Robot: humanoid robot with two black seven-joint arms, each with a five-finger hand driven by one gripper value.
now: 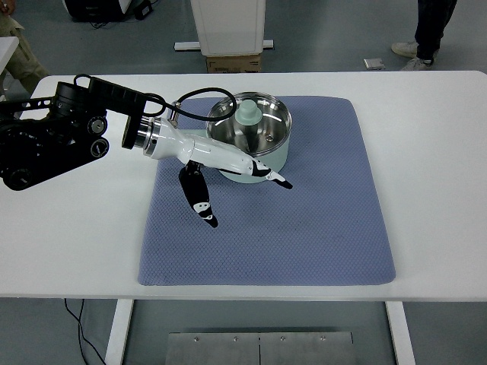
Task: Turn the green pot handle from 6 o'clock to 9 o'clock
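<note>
A pale green pot (262, 163) with a steel inside and a green knob (247, 114) at its middle stands at the back of the blue mat (304, 228). My left hand (238, 190) reaches in over the pot's front left side. Its white palm lies against the rim and front wall. The black fingers (275, 178) stretch along the pot's front, and the thumb (198, 199) points down onto the mat, well apart from them. Nothing sits between the spread fingers. The pot's handle is not visible; the hand may cover it.
The mat lies on a white table (434, 152). A black cable (190, 110) loops from my forearm to the pot's left side. Beyond the table's far edge are a white column base (228, 30), a cardboard box (234, 64) and a person's legs (430, 34).
</note>
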